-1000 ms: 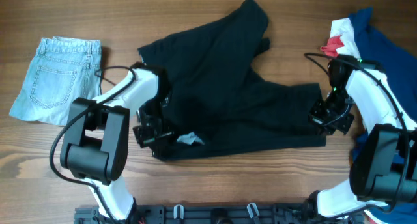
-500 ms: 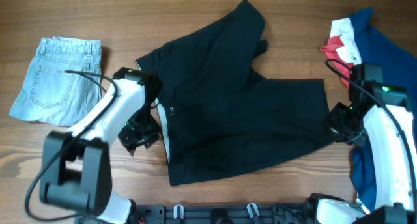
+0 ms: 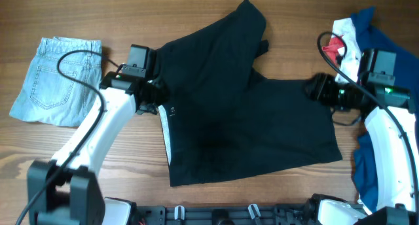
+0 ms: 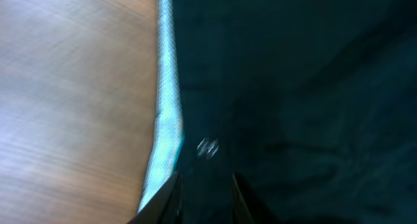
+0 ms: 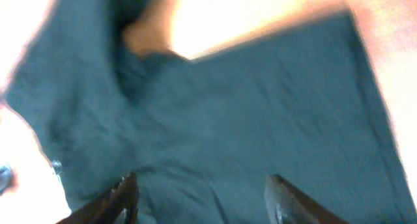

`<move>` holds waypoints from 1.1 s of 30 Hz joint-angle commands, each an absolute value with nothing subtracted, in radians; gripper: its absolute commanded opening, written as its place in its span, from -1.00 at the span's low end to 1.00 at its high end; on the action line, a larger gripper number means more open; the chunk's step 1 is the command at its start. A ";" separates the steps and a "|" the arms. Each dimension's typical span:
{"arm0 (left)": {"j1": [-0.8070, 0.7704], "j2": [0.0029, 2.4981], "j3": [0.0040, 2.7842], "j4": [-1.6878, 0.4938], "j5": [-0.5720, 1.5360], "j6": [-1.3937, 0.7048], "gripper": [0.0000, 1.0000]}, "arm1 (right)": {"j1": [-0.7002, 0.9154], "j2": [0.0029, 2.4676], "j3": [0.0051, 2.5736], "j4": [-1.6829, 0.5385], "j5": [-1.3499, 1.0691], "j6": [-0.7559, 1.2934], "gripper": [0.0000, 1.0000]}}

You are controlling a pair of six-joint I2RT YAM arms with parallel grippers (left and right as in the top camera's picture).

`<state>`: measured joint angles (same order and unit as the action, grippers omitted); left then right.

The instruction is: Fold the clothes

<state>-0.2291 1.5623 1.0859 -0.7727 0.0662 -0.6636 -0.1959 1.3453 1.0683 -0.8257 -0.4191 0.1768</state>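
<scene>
The clothes' large black garment point(image 3: 242, 120) lies spread flat in the middle of the table. A strip of white mesh lining point(image 3: 165, 130) shows along its left edge. My left gripper point(image 3: 156, 97) hovers at that edge. In the left wrist view its fingertips point(image 4: 205, 201) stand a narrow gap apart over black fabric, beside the lining point(image 4: 166, 120) and a tiny white logo point(image 4: 207, 147). My right gripper point(image 3: 315, 89) is at the garment's upper right edge. It stands wide open point(image 5: 202, 198) above the cloth, with nothing between its fingers.
Folded light-blue jeans point(image 3: 59, 81) lie at the far left. A heap of blue, red and white clothes point(image 3: 366, 35) sits at the right edge, with more blue fabric point(image 3: 366, 166) under the right arm. The arm bases stand along the front edge.
Both grippers were shut on the garment's lower corners; they have let go and moved toward the back. The bunched garment now lies flat, and the right jaws have widened.
</scene>
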 commanded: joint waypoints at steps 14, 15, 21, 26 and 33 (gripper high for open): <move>-0.240 1.915 1.084 -0.527 0.115 -0.636 -0.50 | -0.040 1.880 1.074 -0.119 -0.543 0.108 0.71; -0.240 1.916 1.084 -0.525 0.115 -0.636 -0.51 | -0.039 1.905 1.074 -0.091 -0.543 0.109 0.71; -0.240 1.916 1.084 -0.524 0.115 -0.636 -0.47 | -0.033 2.058 1.074 0.096 -0.543 0.107 0.68; -0.241 1.916 1.084 -0.526 0.115 -0.636 -0.46 | 0.010 2.106 1.076 0.202 -0.479 0.103 0.61; -0.241 1.916 1.084 -0.534 0.115 -0.636 -0.44 | 0.074 2.125 1.076 0.273 -0.329 0.080 0.63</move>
